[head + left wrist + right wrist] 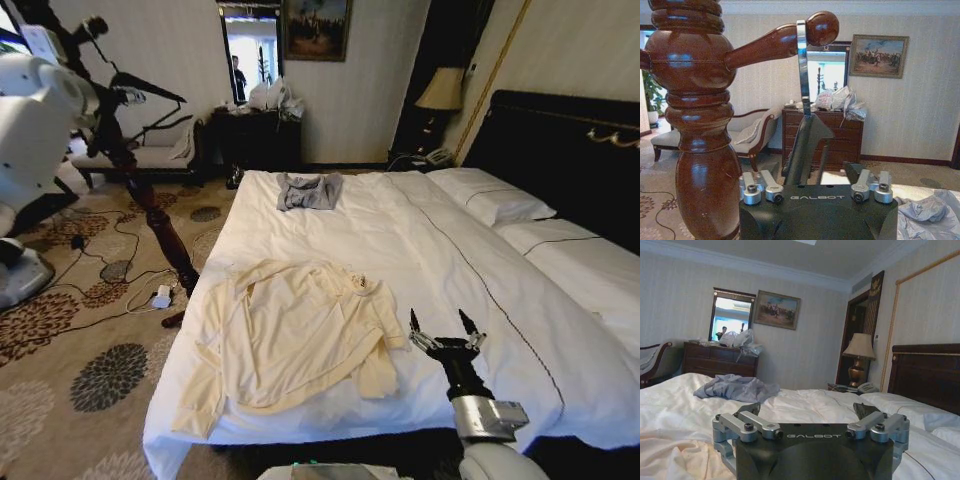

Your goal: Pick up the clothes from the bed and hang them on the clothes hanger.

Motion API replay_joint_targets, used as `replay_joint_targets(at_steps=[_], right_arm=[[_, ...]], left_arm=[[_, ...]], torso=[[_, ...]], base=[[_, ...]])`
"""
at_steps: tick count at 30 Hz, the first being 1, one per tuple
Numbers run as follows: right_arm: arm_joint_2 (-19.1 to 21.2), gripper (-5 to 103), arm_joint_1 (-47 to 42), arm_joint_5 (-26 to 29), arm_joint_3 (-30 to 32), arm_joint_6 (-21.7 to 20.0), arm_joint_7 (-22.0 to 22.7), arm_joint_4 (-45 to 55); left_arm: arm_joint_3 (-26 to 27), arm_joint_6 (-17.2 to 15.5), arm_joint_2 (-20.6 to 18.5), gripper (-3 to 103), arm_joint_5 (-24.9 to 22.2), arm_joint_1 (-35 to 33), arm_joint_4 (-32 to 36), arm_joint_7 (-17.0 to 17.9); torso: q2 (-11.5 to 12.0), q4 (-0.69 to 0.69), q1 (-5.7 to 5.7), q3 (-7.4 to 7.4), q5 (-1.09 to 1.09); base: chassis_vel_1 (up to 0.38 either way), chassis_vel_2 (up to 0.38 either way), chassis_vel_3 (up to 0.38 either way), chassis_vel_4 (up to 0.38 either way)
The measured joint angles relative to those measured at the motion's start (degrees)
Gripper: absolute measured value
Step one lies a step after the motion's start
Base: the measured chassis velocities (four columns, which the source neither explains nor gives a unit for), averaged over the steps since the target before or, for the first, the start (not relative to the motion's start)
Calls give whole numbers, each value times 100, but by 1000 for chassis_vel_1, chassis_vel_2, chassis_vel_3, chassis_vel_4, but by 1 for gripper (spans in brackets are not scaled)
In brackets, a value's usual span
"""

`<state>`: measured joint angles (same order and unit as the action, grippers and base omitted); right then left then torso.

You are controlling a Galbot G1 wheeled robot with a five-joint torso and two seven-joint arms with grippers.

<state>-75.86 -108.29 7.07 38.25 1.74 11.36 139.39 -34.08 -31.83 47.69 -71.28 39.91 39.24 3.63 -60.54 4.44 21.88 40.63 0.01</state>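
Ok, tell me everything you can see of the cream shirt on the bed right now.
The cream, pale-yellow long-sleeved shirt of thin soft fabric lies spread flat but rumpled on the wide white-sheeted bed, near its foot on the side towards the dark turned-wood coat stand. Its small collar points towards the pillows; one sleeve trails to the mattress edge, the other folds under. The right hand hovers open just beside it, not touching.

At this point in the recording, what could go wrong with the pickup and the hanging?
1. The cream shirt lies spread and rumpled with one sleeve trailing over the bed edge; the open right gripper, beside its hem, may pinch the white sheet too.
2. The left gripper is closing on the black hanger with its hook over the coat stand peg, so it could snag or slip.
3. A grey-blue garment farther up could be mistaken for the target.
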Motion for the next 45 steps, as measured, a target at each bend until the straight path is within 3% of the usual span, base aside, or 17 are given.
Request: replay_joint_targets(at_steps=[1,3,5,8,11,13,15,30,37,45], right_arm=[[4,100,-6,2,5,1,0,15],[7,100,-12,3,9,2,1,23],[14,100,-39,6,21,6,4,57],[18,100,-66,4,27,16,5,76],[32,100,-89,1,34,27,8,83],[34,100,-91,-2,34,28,9,83],[33,100,-93,-13,30,29,9,81],[17,100,-117,-64,-17,66,13,-17],[32,100,-70,-72,-60,68,24,-84],[35,100,-66,-9,1,54,38,-109]], left_arm=[[0,-24,-12,66,-24,0,21,23],[0,-40,-24,66,-43,-4,39,39],[5,-68,-70,50,-82,-41,90,80],[12,-86,-109,44,-119,-66,138,113],[19,-93,-215,28,-175,-94,275,166],[19,-93,-254,28,-175,-100,313,169],[19,-89,-300,16,-174,-106,356,170],[72,44,-534,16,-174,-112,793,218],[203,18,-851,16,-451,-175,1748,400],[856,234,-1279,16,-785,-1069,3219,557]], torso=[[0,0,0,0,-1],[0,0,0,0,-1],[0,0,0,0,-1],[0,2,0,0,-1],[0,1,0,0,-1],[0,1,0,0,-1],[0,-2,0,0,-2],[0,1,0,0,-2],[-1,0,-1,-1,0],[0,0,-1,-1,-2]], base=[[0,0,0,0],[0,0,0,0],[0,0,0,0],[0,0,0,0],[0,0,0,0],[0,0,0,0],[0,0,0,0],[0,0,0,0],[0,0,0,0],[0,0,0,0]])
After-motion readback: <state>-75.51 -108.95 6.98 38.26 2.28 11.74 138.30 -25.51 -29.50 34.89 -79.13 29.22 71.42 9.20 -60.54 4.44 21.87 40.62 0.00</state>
